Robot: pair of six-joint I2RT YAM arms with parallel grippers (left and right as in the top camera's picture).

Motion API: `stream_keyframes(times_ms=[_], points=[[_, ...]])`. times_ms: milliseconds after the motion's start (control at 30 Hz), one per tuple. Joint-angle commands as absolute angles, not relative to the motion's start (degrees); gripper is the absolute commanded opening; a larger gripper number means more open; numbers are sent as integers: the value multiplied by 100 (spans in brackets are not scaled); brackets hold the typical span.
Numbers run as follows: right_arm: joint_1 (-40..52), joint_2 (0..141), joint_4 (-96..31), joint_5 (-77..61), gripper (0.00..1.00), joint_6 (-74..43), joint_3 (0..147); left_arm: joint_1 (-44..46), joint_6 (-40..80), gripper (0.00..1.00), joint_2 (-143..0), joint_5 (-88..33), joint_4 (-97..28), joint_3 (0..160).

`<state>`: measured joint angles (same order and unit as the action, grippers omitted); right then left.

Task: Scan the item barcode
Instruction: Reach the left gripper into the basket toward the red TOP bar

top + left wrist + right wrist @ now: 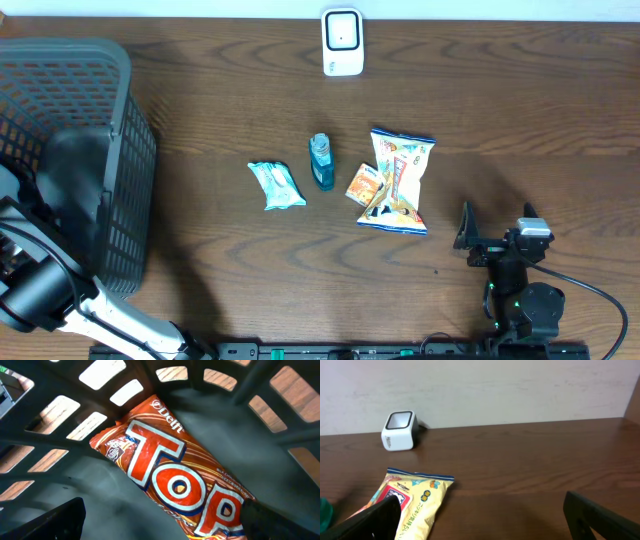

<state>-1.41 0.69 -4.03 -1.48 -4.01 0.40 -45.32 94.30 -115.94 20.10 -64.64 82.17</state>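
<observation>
Tabletop (500,100) of dark wood grain is seen from overhead, with a dark grey plastic basket (135,180) set at its left edge. The left arm is reached down into that basket. The left end effector (162,507) is held released, its jaws spread wide with nothing gripped between them. Directly beneath it, on the basket floor, an orange-red snack wrapper (175,480) printed with large white-outlined red "TOP" lettering is laid flat and diagonally; whether the fingers touch it cannot be told. A white barcode scanner (342,40) is stood at the far edge of the tabletop, near the middle. Four items are grouped at the centre, between the scanner and the arms: a teal-and-white packet (276,185) on the left, a small blue-green bottle (321,162) just beside it, a small orange sachet (363,185), and a yellow snack bag (398,180) against which the sachet is tucked. The right end effector (481,497) is held low over the near right part of the tabletop, likewise released and empty. It is pointed towards the far edge, to the right of the yellow snack bag and the scanner, near the former and well apart from the latter.
</observation>
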Motion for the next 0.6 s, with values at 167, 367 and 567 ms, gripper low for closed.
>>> stream_keyframes(times_ms=[167, 367, 567], points=[[-75, 38, -427, -117, 99, -333, 32, -4556, 9415, 99, -11559, 2418, -6475, 8187], [-75, 38, -427, -117, 99, -333, 32, -4556, 9360, 99, -11542, 2790, -6163, 8184], [-75, 38, -427, -117, 99, -333, 32, -4556, 8552, 99, -11572, 2220, -5555, 8060]])
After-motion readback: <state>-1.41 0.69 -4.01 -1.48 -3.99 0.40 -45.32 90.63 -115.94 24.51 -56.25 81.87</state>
